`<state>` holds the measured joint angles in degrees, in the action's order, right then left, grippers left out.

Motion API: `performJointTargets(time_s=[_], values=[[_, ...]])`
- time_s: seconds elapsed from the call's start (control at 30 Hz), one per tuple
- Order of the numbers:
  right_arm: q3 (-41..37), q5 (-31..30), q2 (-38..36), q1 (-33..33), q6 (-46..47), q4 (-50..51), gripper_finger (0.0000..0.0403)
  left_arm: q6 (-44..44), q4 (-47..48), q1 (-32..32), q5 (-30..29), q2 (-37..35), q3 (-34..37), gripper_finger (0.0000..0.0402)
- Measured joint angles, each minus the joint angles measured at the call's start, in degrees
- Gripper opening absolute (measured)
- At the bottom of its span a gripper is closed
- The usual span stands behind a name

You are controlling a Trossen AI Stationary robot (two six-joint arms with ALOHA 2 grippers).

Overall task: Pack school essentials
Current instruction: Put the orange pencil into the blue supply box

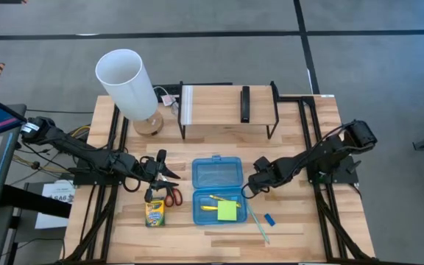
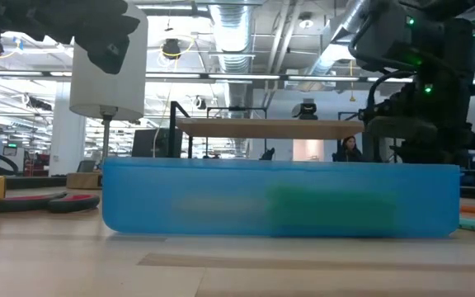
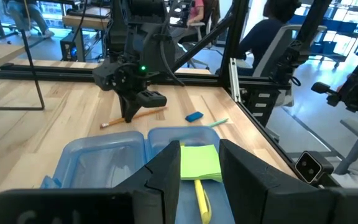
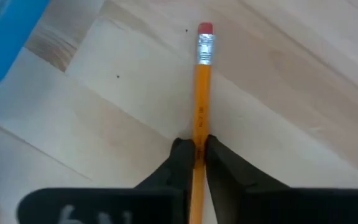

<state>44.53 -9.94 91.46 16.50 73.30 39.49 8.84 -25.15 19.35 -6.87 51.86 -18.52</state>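
The right hand pinches the orange pencil low over the bare wood, just right of the open blue case in the middle of the surface. The left hand hovers left of the case above the red scissors, its fingers nearly closed. The crayon box lies by the scissors toward the front edge. A sticky-note pad and yellow marker lie in the case. The teal pen and blue eraser lie right of it, toward the front edge.
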Motion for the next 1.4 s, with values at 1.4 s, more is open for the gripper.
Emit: performJointTargets(time_s=[1.4], values=[[22.71, -4.9, 0.3, 3.92, -25.98, -3.26, 0.0, -0.03, -0.85, -0.04, -0.46, 0.0, 0.0, 0.0098]])
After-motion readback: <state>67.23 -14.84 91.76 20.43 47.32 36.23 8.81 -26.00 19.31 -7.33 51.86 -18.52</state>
